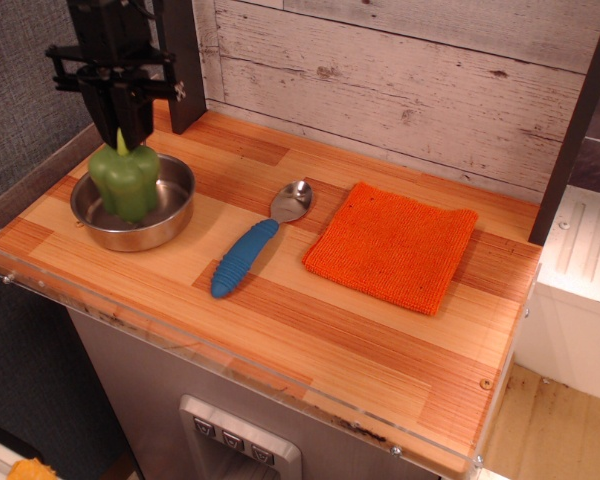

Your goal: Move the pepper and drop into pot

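Pepper [126, 181] hangs upright over the pot [172, 222], low inside its rim, its stem pinched by the black gripper [121, 128] above. Nothing else shows in the pot; a spoon [254, 245] lies beside it on the table [310, 330].

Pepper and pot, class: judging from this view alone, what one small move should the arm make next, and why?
Probably open the gripper and let go. It is shut on the stem of the pepper, which hangs within the rim of the pot, low over the bowl. From there a release should drop it inside. Whether the pepper already touches the bottom cannot be told.
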